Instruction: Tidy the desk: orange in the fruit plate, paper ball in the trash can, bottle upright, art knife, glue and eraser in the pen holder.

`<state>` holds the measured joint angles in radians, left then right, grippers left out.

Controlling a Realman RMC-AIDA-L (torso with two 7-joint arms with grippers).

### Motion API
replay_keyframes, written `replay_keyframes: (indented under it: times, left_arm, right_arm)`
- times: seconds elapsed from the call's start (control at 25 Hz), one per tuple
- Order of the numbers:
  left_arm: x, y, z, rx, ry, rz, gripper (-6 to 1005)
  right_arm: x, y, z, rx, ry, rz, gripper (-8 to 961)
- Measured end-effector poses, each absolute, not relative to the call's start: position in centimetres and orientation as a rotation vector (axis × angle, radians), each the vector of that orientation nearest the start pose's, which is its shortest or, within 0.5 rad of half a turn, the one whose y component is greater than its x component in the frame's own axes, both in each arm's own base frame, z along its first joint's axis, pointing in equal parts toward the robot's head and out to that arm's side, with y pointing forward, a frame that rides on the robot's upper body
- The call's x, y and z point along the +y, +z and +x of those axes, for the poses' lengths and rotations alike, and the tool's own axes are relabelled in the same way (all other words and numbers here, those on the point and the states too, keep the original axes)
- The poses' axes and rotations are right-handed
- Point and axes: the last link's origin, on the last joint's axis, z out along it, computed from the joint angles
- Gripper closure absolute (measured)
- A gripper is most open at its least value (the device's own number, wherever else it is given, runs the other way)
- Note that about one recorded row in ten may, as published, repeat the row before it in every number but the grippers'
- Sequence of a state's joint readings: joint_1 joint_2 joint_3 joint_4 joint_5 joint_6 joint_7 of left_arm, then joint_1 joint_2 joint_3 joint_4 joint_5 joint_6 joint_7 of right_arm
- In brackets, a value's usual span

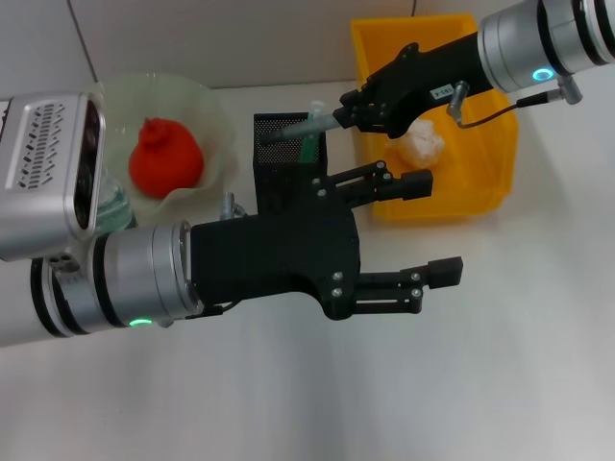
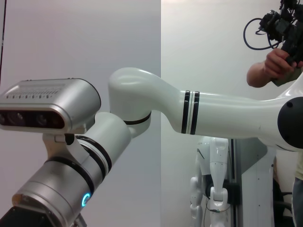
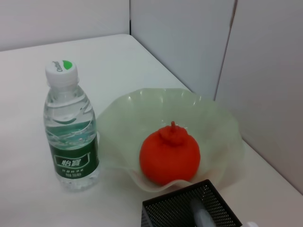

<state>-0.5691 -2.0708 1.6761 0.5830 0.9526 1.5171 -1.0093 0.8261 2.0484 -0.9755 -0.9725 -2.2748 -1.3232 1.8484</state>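
My right gripper (image 1: 342, 117) is shut on a slim grey stick (image 1: 298, 129) that lies slanted over the mouth of the black mesh pen holder (image 1: 284, 171); whether it is the art knife or the glue I cannot tell. A green item (image 1: 307, 150) stands inside the holder. In the pale-green fruit plate (image 1: 213, 123) lies the orange (image 1: 165, 158). The paper ball (image 1: 424, 143) rests in the yellow trash can (image 1: 480, 182). The bottle (image 3: 71, 127) stands upright beside the plate. Open and holding nothing, my left gripper (image 1: 429, 230) hovers above the desk (image 1: 500, 365). The eraser is out of view.
My left arm's wrist and camera housing (image 1: 58, 173) cover the near left of the desk and most of the bottle in the head view. A wall (image 3: 189, 42) rises just behind the plate. The left wrist view shows only my arm, and a person and a white robot farther off.
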Motion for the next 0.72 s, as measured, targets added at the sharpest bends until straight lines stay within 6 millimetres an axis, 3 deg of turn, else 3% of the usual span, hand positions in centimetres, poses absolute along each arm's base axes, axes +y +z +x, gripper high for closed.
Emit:
replay_keyframes:
  times: [0.72]
  left_arm:
    - [29.81,-6.77,-13.85,-0.011,-1.361,-2.834,184]
  right_arm:
    - [43.1,2.26,14.45,0.348,0.12,-2.725,804]
